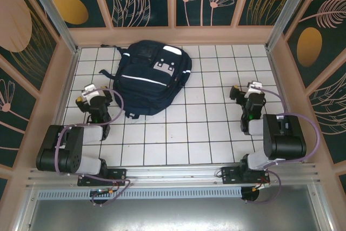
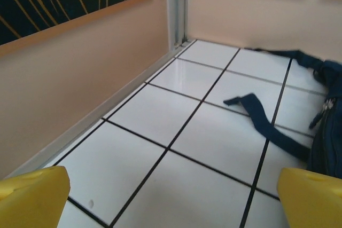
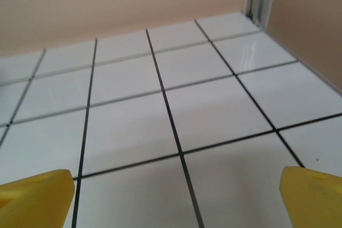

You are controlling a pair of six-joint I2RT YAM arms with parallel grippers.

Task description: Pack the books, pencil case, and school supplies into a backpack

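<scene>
A large navy backpack (image 1: 151, 77) lies flat, face up, on the white tiled tabletop (image 1: 205, 128). It sits left of centre, with its top close to the far edge and its lower end reaching toward the middle. From where I stand, the main risk looks like the bag itself. It appears shut and slack, so a one-sided push or tug could slide it across the glossy tiles instead of opening it. A loose dark strap (image 2: 262, 121) trails over the tiles on the bag's left side, near the left wall. It could catch a finger or get dragged along if the left arm reaches in low from that side. The left gripper (image 1: 93, 97) rests just beside the backpack's near-left corner, on an arm folded back toward the near edge. Its yellow fingertips (image 2: 32, 196) stand spread wide, with only bare tile between them, gripping nothing. The right gripper (image 1: 246, 94) sits well apart from the bag, near the right edge, on an arm also folded low and aimed at the far-right corner. Its fingertips (image 3: 35, 193) are likewise spread and empty over bare tile.
</scene>
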